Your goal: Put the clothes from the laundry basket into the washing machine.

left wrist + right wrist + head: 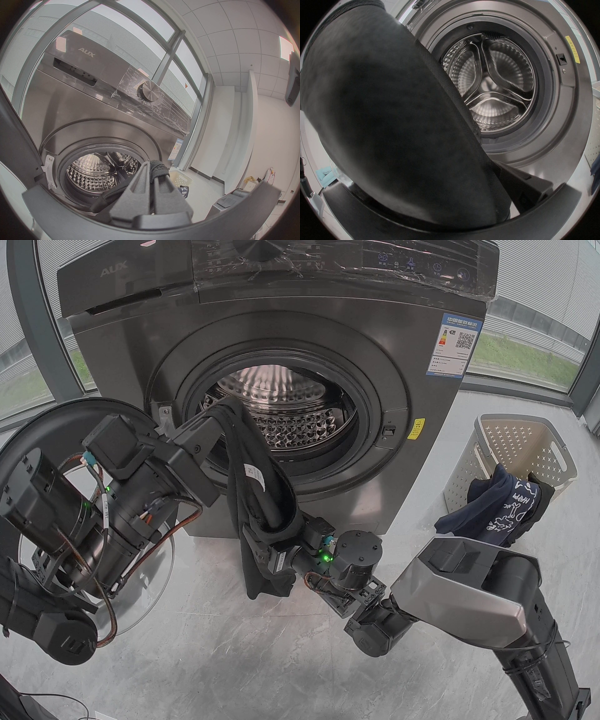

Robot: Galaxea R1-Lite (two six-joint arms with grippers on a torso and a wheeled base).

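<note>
Presently, the black garment (253, 490) hung in front of the washing machine (375, 334), outside the drum (281, 402). The left pincer (153, 175) was pressed together on a fold of the garment's upper edge and held it level with the left side of the porthole. From there the cloth ran down and across the right pincer (279, 560), which sat lower, near the front panel. The cloth lay over part of that pincer, which was wide open. The hem hung below the porthole's lower lip, above the floor (250, 665). The door (37, 427) stood swung out to the left. The laundry basket (525, 434) stood to the right of the machine, with a navy printed garment (500, 509) draped over its near rim.

Probable faults from this position:

- Drop to the floor. Cause: the left pincer releasing while the bulk of the cloth remained outside the drum.
- Snag on the right pincer. Cause: cloth draped over it would likely be dragged back out when that arm withdrew.
- Hem caught on the door seal. Cause: the low-hanging part trailing over the lip if the upper edge alone were pushed inward.
- Poor guidance. Cause: the garment covered most of the right wrist view, leaving only part of the drum visible beside it.
</note>
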